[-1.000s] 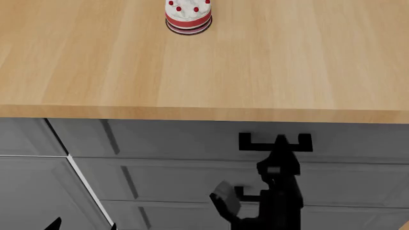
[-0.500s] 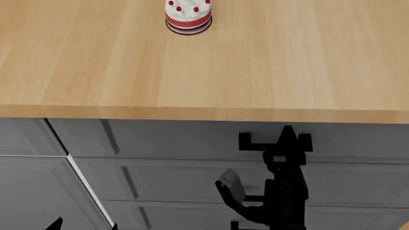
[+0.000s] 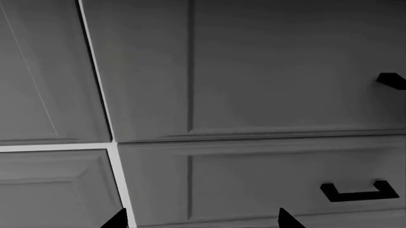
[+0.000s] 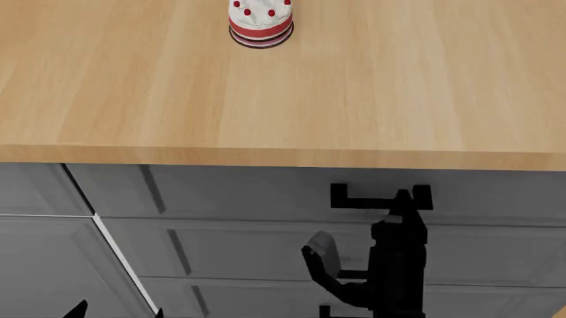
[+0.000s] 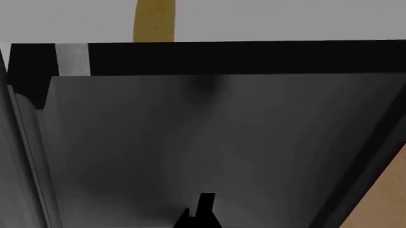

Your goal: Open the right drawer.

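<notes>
- The right drawer (image 4: pixel 292 192) sits directly under the front edge of the wooden countertop (image 4: pixel 372 99), its grey recessed-panel front flush with the cabinet face — no gap shows, so it is closed.
- Its black U-shaped handle (image 4: pixel 354 199) stands out from the upper right part of the panel.
- The right gripper (image 4: pixel 402 199) reaches up from below, its dark tip overlapping the handle's bar near the right post.
- From the head view the fingers merge into one black shape against the handle, so I cannot tell whether the jaws are spread or clamped on the bar.
- The right wrist view is close against a grey panel with the handle's wide black bar across its upper part and a small black fingertip (image 5: pixel 204 209) at its bottom edge; it settles nothing about the grip.
- The left gripper (image 3: pixel 199 221) shows as two separate dark finger tips well apart from each other with nothing between them — jaws released — facing lower grey drawer fronts.
- A second black handle (image 3: pixel 359 191) sits on a lower drawer front (image 3: pixel 254 178) in the left wrist view.
- A small white and red cake (image 4: pixel 260 21) stands far back on the countertop.
</notes>
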You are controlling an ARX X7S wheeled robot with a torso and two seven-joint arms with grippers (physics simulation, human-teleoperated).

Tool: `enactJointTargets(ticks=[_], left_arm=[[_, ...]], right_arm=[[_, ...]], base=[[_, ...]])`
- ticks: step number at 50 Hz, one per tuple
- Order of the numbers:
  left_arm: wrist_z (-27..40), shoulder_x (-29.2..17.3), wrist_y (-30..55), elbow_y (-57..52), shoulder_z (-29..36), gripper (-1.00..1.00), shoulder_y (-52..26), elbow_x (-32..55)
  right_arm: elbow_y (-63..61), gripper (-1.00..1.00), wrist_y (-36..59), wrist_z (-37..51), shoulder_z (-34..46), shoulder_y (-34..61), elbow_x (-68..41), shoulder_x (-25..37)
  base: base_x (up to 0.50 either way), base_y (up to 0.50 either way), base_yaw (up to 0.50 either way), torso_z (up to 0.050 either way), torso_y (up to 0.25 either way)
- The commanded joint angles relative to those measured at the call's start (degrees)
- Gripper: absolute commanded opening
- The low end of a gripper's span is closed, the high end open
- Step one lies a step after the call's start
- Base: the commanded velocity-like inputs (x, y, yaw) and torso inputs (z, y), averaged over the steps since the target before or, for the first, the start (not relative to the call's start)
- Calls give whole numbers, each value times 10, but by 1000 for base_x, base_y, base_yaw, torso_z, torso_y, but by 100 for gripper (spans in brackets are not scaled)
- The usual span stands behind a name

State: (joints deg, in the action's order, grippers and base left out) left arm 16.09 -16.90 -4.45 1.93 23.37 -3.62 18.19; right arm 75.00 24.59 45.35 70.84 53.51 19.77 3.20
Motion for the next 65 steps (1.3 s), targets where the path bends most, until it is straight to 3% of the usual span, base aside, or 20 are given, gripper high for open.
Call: enactJointTargets(ticks=[1,9,31,33,47,65], left_arm=[[1,-1,0,2,2,100,-1,0],[-1,0,-5,9,3,100,-3,2],[3,-4,-3,4,7,100,-3,4],[3,-4,-4,4,7,100,-3,4],[5,-6,-5,3,8,100,-1,5],[7,-6,-3,6,11,100,-5,7]], right_arm=[[-1,-100,3,21,67,-1,-44,1],[-18,-100,9,31,82,-13,-48,6],[-406,-100,229,-6,89,-59,-3,142],[-382,-100,219,7,85,-67,-6,134],[-539,-100,309,-24,114,-86,32,189],[-606,-100,343,-28,135,-125,51,217]], base=[[0,0,0,0,0],[-1,0,0,0,0],[0,1,0,0,0],[-5,1,1,0,0],[-1,1,2,0,1],[0,2,3,0,0]])
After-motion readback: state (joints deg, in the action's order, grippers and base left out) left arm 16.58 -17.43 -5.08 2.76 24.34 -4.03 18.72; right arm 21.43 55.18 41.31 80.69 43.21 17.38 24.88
